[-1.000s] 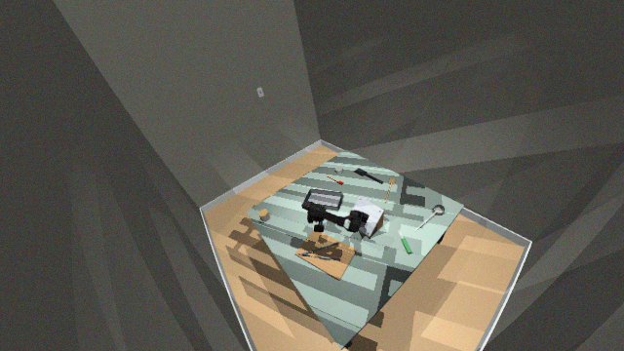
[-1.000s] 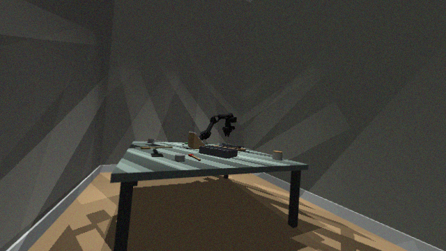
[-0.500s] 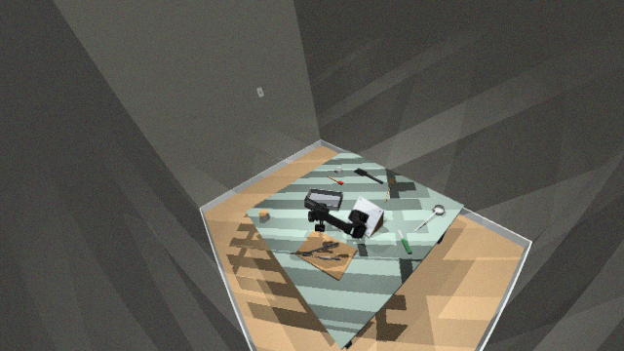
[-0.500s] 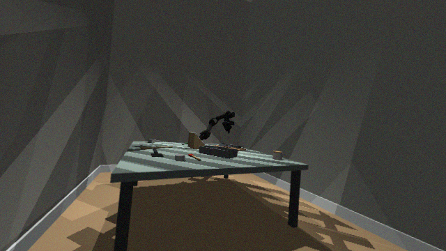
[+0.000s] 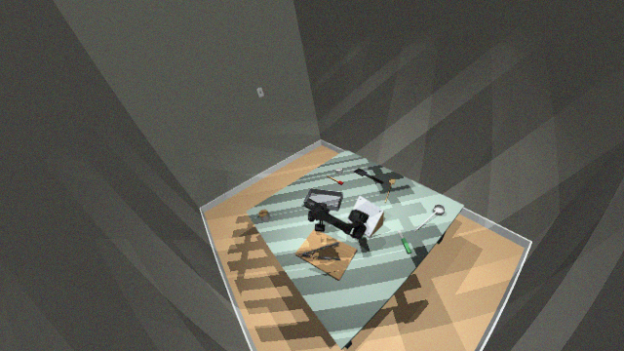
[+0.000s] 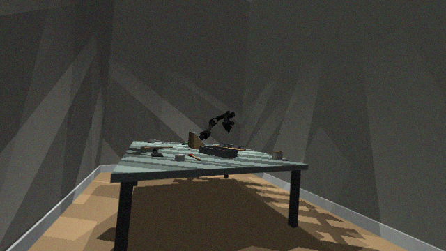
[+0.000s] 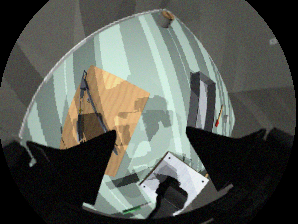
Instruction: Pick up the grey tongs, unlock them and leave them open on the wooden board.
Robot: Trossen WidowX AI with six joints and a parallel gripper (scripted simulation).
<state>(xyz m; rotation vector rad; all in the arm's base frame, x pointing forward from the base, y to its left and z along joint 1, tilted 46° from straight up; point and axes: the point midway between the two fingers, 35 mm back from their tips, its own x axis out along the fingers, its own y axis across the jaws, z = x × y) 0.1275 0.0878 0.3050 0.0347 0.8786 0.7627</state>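
Observation:
The grey tongs (image 5: 326,248) (image 7: 95,106) lie on the wooden board (image 5: 336,271) (image 7: 132,95) (image 6: 240,149), their two arms spread apart in a V. The hinge end is at the board's left corner in the top view and at the top in the wrist view. My gripper (image 5: 320,228) (image 6: 228,132) (image 7: 152,132) is wide open and empty. It hangs above the table, apart from the tongs, with its fingers pointing down. The roasting tin (image 5: 327,192) (image 6: 217,151) (image 7: 193,100) has nothing lying across it. In the wrist view the left finger hides part of the board.
A white-faced wedge (image 5: 370,207) (image 6: 191,140) (image 7: 197,182) stands by the arm's base. A brown cup (image 5: 263,214) (image 6: 277,155) (image 7: 167,20) is near a table edge. A green-handled tool (image 5: 406,245), a ladle (image 5: 439,210), a dark spatula (image 5: 372,177) and a red-tipped tool (image 5: 340,182) lie around.

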